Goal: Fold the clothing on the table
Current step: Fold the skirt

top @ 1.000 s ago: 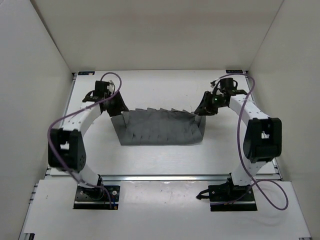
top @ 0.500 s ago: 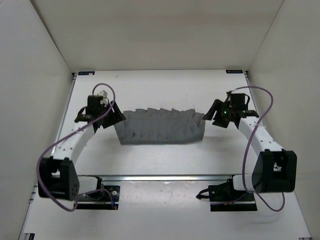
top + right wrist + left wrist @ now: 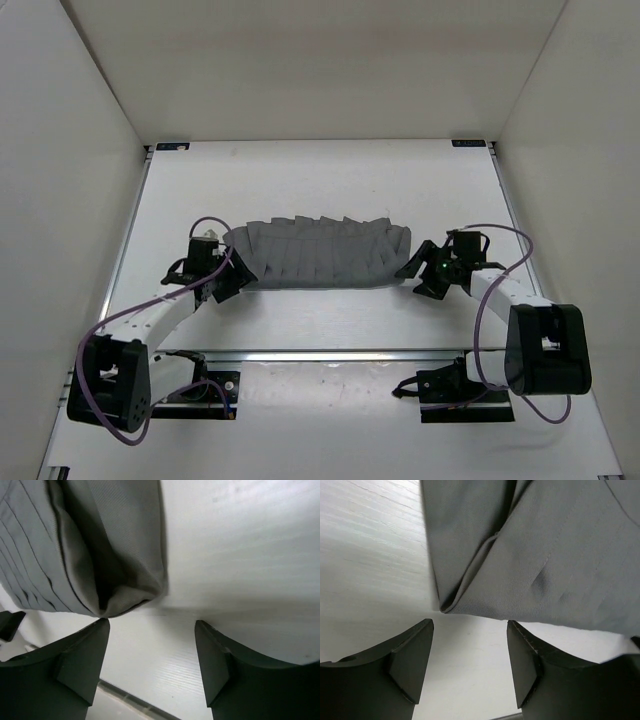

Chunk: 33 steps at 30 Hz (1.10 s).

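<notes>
Well, the clothing point(image 3: 320, 255) lies folded into a wide grey band across the middle of the overhead view, flat on the white tabletop point(image 3: 320, 180), with its scalloped edge along the upper side. The left end effector point(image 3: 225, 280) sits low at the band's lower-left corner, jaws spread and nothing between them. Its wrist view shows the folded corner just beyond the fingertips, with bare tabletop in the gap. The right end effector point(image 3: 418, 277) sits at the lower-right corner, likewise open and empty. In its wrist view the doubled corner fills the upper left, very close to the lower-left finger; whether they touch I cannot tell.
</notes>
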Motion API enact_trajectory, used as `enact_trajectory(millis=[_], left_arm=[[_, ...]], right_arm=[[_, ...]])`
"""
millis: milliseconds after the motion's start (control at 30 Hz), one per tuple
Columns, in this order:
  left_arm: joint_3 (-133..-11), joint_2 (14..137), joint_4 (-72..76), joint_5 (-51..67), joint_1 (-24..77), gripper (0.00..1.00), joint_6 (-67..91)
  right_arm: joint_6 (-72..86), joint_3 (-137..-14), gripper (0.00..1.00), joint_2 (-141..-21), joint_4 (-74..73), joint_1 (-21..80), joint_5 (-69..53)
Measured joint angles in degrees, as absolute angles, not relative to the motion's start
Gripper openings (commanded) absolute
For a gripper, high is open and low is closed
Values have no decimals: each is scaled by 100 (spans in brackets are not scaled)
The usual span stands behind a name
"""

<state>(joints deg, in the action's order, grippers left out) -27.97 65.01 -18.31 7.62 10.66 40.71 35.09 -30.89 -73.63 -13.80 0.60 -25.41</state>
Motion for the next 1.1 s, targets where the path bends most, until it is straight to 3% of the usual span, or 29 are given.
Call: enact_trajectory(millis=[67,167,300,367,400,433,467,500,533,733,867,1100], left_arm=[[-2672,6447,-1680,657,1068,71,4235],[-2550,6442,-1476,471,1096,57,4462],[-2388,6466,-1160,309,1114,53,4703],[-2344,6543,-1024,226,1155,36,4860],[-2322,6591,-947,200,1179,13,4915],[-2300,6639,-875,176,1199,0,4984],[-2285,6700,-801,163,1223,0,5004],[-2279,6764,-733,152,1234,0,5024],[-2276,6816,-679,143,1249,0,5052],[-2276,7048,-342,110,1365,0,5140],[-2309,7253,-34,128,1688,0,5266],[-2665,8219,849,403,2556,0,5636]], right_arm=[[3708,-2893,68,-7360,-1109,56,-2744],[3940,-2790,68,-7413,-731,78,-2899],[4281,-2657,68,-7561,-167,134,-3055],[4460,-2552,63,-7616,145,185,-3111],[4539,-2508,61,-7651,290,204,-3122],[4626,-2473,47,-7695,412,224,-3120],[4681,-2434,24,-7747,552,226,-3107],[4722,-2377,9,-7804,663,222,-3087],[4816,-2305,0,-7865,744,204,-3072],[4930,-2126,0,-7717,582,-58,-2947],[4604,-2202,0,-7220,-19,-814,-2895],[3540,-3651,0,-6908,-1723,-1199,-2228]])
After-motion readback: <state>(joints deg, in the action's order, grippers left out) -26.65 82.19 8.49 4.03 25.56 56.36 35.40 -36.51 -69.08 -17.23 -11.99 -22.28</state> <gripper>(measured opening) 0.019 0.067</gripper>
